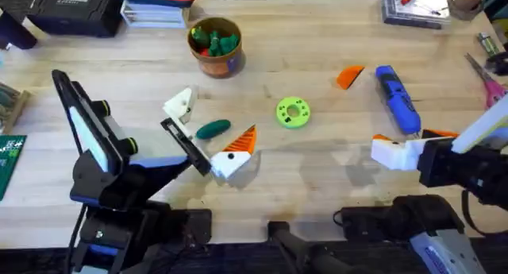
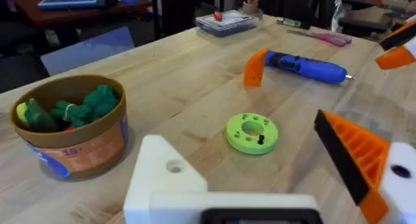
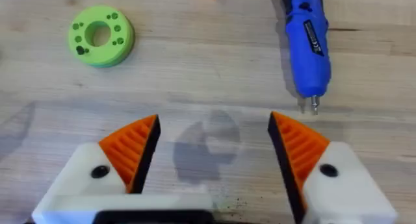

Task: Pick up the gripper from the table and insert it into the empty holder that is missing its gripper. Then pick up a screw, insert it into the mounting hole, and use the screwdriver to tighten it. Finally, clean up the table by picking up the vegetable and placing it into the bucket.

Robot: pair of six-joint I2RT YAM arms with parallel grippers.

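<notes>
Overhead view: the loose orange gripper [image 1: 350,75] lies on the bare wooden table [image 1: 317,36], just left of the blue screwdriver [image 1: 398,100], whose dark tip points toward the near edge. The left gripper [image 1: 208,131] rests low at mid-table with its fingers spread wide; the far finger ends in the holder [image 1: 179,106], a white block with no orange pad, while the near finger carries its pad [image 1: 241,140]. The dark green vegetable [image 1: 213,129] lies between those two fingers; whether it touches either cannot be told. The bucket [image 1: 215,47] stands farther back, already holding green, red and yellow toys, its near wall partly in shadow. A bright green disc [image 1: 293,113] lies in the middle, well apart from everything, with open wood around it. The right gripper [image 1: 413,145] hovers at the near right, just beyond the screwdriver's tip; its wrist view shows both ribbed orange pads parted wide with nothing between them, only bare wood. Its arm is cut off at the right edge. Pink-handled scissors [image 1: 490,85] are half cropped at that same edge. A clear box [image 1: 414,5] sits at the far right corner; its contents are too small to make out
</notes>
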